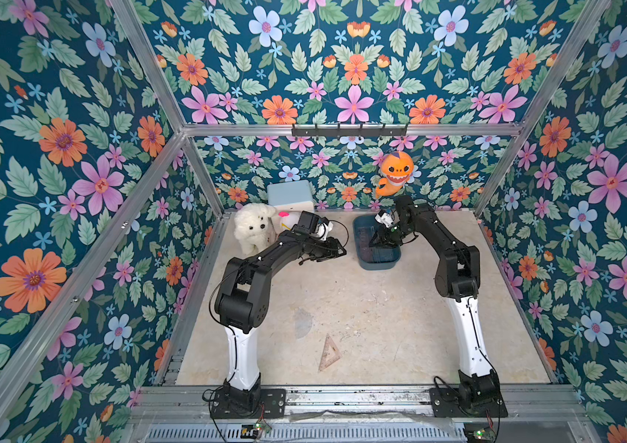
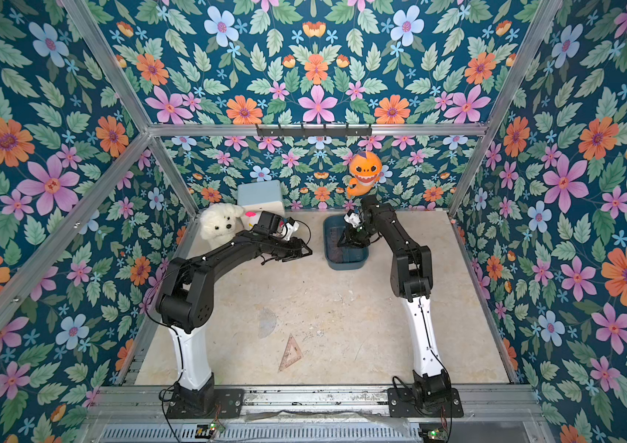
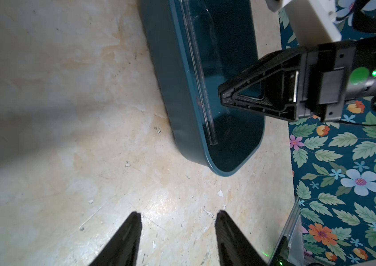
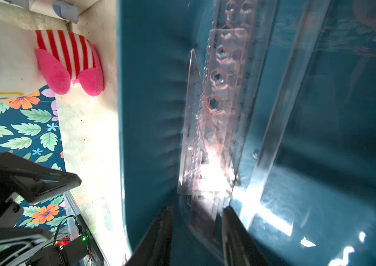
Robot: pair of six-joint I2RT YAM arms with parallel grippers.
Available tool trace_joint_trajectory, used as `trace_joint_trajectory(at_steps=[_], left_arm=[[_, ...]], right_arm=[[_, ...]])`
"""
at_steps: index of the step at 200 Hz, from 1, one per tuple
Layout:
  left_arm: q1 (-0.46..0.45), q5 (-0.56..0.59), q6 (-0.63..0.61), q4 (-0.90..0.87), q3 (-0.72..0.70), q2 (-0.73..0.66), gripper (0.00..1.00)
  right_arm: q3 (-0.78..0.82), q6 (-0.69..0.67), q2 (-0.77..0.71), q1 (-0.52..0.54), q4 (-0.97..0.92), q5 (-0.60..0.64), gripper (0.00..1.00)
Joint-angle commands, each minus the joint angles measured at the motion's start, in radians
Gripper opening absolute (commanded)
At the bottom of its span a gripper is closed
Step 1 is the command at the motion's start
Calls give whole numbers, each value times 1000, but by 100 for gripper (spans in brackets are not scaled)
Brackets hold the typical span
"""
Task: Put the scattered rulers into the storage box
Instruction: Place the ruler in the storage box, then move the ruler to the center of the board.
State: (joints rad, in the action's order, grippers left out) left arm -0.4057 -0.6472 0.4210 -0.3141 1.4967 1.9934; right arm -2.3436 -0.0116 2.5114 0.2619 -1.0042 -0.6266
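Flowery walls (image 1: 55, 153) all round, scuffed beige tabletop (image 1: 381, 326), and the teal storage box (image 1: 378, 264) sits far, a bit right of centre, with the right gripper (image 4: 197, 208) dipped into it, jaws slightly parted and pinching nothing. The stencil ruler (image 4: 224, 80), a set square (image 4: 194, 103) and a clear straight ruler (image 4: 281, 115) lying in there are smeared by blur and glare, and in both top views they're just a brownish smudge half hidden by that gripper. The left gripper (image 3: 179, 213) hangs just left of the box, jaws moderately apart over table only, while a loose set square (image 1: 329, 353) and a barely-there protractor (image 1: 303, 322) lie near, centre.
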Motion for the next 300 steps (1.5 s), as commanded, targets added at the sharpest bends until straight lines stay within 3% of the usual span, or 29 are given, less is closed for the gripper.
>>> trace_joint_trajectory(at_steps=[1, 24, 65, 100, 123, 151, 179, 215, 300], left_arm=[[2, 4, 11, 9, -10, -28, 57], [-1, 69, 42, -24, -67, -94, 57], [-36, 232, 107, 7, -379, -336, 58], [-142, 314, 180, 40, -647, -534, 58], [-144, 354, 263, 101, -819, -660, 57], [-121, 406, 280, 77, -844, -690, 56], [-92, 424, 297, 85, -852, -698, 56], [-61, 415, 297, 84, -858, -719, 57], [-53, 391, 287, 81, -840, -691, 57]], right_arm=[[-24, -5, -47, 1, -50, 25, 39], [79, 14, -183, 27, -25, 49, 39], [708, 159, -621, 178, 324, 215, 41], [1105, 299, -906, 444, 498, 472, 41], [1265, 390, -977, 660, 582, 630, 42], [1294, 447, -919, 881, 635, 737, 42], [1245, 457, -780, 979, 645, 767, 42], [1192, 452, -680, 1013, 616, 787, 42], [1254, 475, -663, 1017, 635, 758, 36]])
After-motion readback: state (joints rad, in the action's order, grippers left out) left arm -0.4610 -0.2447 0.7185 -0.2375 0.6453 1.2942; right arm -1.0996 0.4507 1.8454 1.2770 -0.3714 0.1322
